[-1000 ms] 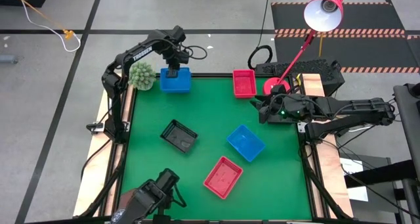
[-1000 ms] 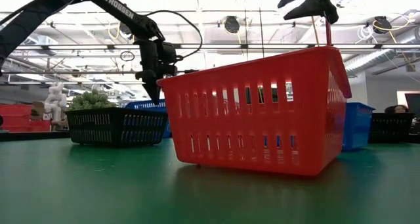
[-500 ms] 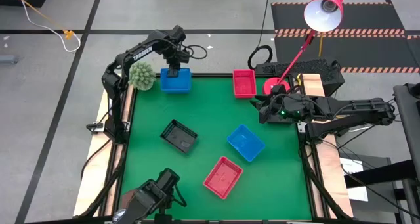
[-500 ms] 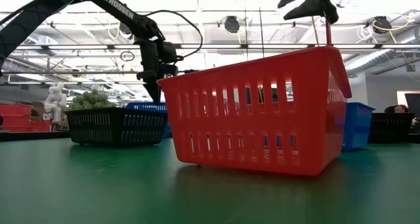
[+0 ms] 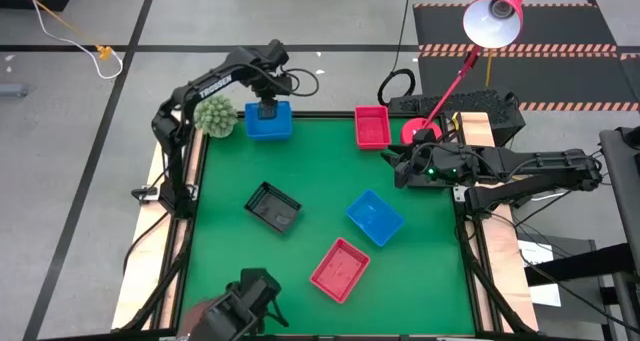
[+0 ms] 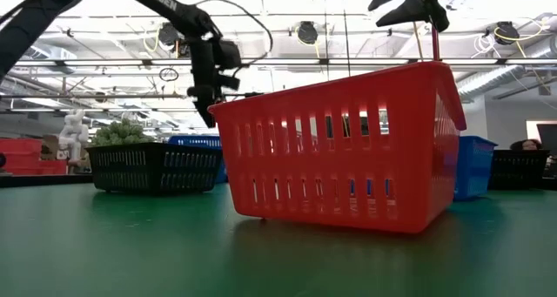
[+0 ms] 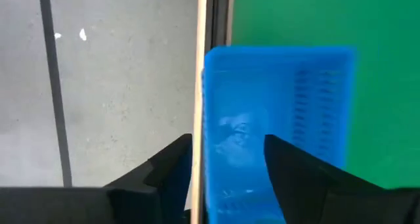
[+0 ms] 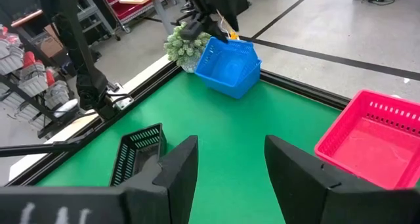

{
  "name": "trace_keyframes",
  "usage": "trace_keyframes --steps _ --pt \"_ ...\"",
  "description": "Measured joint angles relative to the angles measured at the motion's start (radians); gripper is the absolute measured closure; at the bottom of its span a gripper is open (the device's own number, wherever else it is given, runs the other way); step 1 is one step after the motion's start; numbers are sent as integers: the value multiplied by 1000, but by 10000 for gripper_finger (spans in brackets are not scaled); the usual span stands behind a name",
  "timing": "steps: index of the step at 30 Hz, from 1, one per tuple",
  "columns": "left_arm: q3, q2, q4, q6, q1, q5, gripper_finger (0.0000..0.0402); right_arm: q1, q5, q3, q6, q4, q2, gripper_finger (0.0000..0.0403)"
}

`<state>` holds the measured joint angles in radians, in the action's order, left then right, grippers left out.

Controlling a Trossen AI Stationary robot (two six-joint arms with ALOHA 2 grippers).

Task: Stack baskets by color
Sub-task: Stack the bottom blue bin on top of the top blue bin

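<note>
Sitting at the table's far edge is a blue basket (image 5: 267, 122) (next to the green fuzzy ball (image 5: 214, 114)). The left gripper (image 5: 265, 108) hangs just above its far wall with fingers apart, holding nothing. One more blue basket (image 5: 375, 218), two red-pink baskets (image 5: 372, 126) and a black basket (image 5: 273, 207) lie spread across the green table (image 5: 320, 181). The right gripper (image 5: 393, 163) waits near the right edge, fingers wide.

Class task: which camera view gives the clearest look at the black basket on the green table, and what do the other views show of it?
The high view: the black basket lies whole and unobstructed left of centre. The low view shows only its slatted side, partly behind the red basket. The right wrist view shows part of it behind a finger. The left wrist view misses it.
</note>
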<state>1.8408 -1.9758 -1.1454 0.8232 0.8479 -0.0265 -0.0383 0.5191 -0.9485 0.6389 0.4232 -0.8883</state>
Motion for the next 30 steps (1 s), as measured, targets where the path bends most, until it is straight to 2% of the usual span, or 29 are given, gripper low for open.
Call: trace_keyframes --steps 3,6,11,16,21,25,30 --pt "0 42 -56 -65 -29 34 210 0 0 0 3 0 0 232" --pt "-8 54 -113 -135 -57 137 227 0 1 0 3 0 0 232" --pt "-83 62 -118 -88 -112 166 261 0 5 0 3 0 0 232" --pt "-209 62 -23 -124 -117 141 251 0 4 0 3 0 0 232" --pt "-237 62 -8 -150 -117 -2 236 0 4 0 4 0 0 232" --pt "-220 90 33 -149 -94 -35 259 0 4 0 4 0 0 232" --pt "-217 119 155 -146 -23 -7 290 0 4 0 4 0 0 232"
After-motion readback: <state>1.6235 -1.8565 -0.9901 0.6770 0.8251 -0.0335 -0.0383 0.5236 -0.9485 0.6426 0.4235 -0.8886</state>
